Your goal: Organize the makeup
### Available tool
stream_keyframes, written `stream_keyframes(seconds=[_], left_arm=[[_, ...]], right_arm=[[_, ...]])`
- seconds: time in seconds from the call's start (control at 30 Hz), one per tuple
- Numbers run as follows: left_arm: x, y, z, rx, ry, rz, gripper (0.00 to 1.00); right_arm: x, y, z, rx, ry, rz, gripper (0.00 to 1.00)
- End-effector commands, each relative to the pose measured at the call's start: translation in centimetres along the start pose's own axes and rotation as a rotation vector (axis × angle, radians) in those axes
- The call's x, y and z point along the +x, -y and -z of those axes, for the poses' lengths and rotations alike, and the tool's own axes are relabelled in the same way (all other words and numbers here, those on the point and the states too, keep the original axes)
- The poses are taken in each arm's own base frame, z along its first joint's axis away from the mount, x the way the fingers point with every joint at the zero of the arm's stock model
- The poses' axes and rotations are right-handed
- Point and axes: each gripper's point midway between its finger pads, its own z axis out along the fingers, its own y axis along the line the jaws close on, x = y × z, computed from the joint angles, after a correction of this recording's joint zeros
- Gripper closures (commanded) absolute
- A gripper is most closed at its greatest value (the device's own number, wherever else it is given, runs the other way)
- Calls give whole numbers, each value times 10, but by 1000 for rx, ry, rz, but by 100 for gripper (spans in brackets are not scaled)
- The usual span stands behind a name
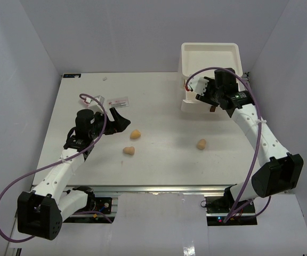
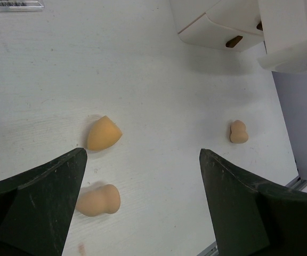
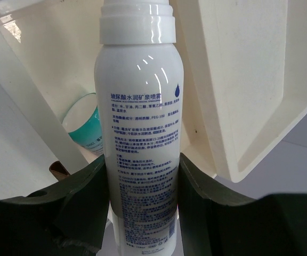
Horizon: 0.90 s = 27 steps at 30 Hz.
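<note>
Both right fingers [image 3: 81,205] against white bottle [image 3: 138,133]

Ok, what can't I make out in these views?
Bottle: top cut off by the upper edge, right wrist view.
Teal container: mostly behind a drawer wall and the bottle, right wrist view.
Packet: cut off by the top edge, left wrist view; print too small in top view.
Sponge: partly behind the left gripper, left wrist view.

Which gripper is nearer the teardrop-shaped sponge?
Left. The left gripper, open, is well above the table, near the teardrop sponge as seen from above. The right gripper is far off at the drawer unit, shut on a white spray bottle.
</note>
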Motion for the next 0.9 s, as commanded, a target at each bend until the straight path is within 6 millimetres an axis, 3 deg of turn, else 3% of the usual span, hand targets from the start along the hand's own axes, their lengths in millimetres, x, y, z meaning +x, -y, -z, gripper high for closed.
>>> stream_keyframes(seconds=[0.0, 0.1, 0.23, 0.43, 0.57, 0.67, 0.73, 0.87], left_arm=[[-5, 6, 5, 26, 27, -28, 2], [-5, 6, 5, 28, 26, -25, 2], [-4, 6, 5, 31, 25, -22, 2], [-3, 8, 4, 40, 20, -21, 2], [-3, 9, 4, 48, 17, -24, 2], [-3, 9, 5, 52, 19, -27, 2], [-3, 10, 5, 55, 19, -27, 2], [-4, 11, 7, 59, 22, -29, 2]], right_arm=[[-19, 49, 13, 156, 46, 30, 51], [-15, 47, 6, 148, 32, 38, 26], [-13, 50, 5, 158, 26, 40, 12], [-18, 55, 15, 172, 63, 7, 8], [-43, 44, 35, 107, 200, -52, 9], [-68, 17, 50, -33, 348, -71, 12], [-78, -14, 61, -162, 432, -58, 17], [-81, -76, 80, -344, 572, 75, 29]])
